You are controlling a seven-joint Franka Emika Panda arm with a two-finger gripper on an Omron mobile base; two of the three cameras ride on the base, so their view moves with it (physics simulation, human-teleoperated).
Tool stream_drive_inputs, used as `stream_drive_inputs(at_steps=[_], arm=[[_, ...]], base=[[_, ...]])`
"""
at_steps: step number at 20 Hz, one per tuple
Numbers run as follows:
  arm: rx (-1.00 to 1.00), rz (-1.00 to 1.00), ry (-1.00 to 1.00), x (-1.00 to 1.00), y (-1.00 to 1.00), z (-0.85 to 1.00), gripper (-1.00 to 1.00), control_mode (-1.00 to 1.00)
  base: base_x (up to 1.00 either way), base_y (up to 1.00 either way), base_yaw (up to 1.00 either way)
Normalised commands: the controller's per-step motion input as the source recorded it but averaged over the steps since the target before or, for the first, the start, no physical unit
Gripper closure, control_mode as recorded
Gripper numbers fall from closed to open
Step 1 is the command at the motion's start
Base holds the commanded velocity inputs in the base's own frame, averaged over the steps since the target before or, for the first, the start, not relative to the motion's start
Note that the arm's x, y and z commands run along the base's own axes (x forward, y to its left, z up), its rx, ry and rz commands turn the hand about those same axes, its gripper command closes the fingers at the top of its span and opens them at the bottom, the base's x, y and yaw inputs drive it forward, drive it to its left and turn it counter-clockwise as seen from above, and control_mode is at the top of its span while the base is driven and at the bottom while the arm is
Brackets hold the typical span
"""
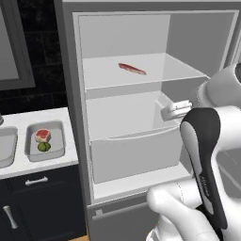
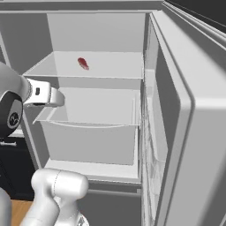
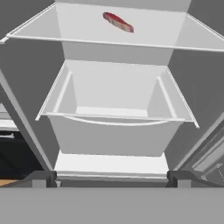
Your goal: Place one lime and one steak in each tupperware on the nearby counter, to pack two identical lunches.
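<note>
The gripper [image 3: 112, 178] faces into the open fridge [image 1: 75, 117], its fingers [image 3: 41, 177] spread wide apart and holding nothing. Just ahead and below hangs the closed drawer [image 3: 116, 131], which looks bare. Beyond and above it, a steak [image 3: 118, 22] lies alone on the upper shelf [image 3: 166, 35]. Off to the left, on the white surface [image 1: 47, 164], one tupperware [image 1: 44, 142] already holds a steak and a lime; a second tupperware [image 1: 5, 146] sits at the frame edge, contents unclear. The step in hand appears to be fetching the shelf steak, which calls for rising and reaching over the drawer's front lip. The open door [image 2: 185, 132] crowds the right side.
</note>
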Motion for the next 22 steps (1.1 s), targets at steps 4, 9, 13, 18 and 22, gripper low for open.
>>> stream_drive_inputs(at_steps=[4, 9, 13, 18, 22], arm=[[-0.01, 0.05, -0.11, 0.07, 0.00, 0.29, -1.00, -1.00], [0.00, 0.03, -0.09, 0.30, 0.00, 0.35, -1.00, -1.00], [0.00, 0.00, -0.01, 0.54, 0.00, 0.14, -1.00, -1.00], [0.00, 0.00, 0.00, 0.56, -0.04, 0.00, -1.00, -1.00], [0.00, 0.00, 0.00, 0.64, -0.04, 0.00, -1.00, -1.00]], base=[[0.00, 0.00, 0.00], [0.00, 0.00, 0.00], [0.00, 0.00, 0.00], [0.00, 0.00, 0.00], [0.00, 0.00, 0.00]])
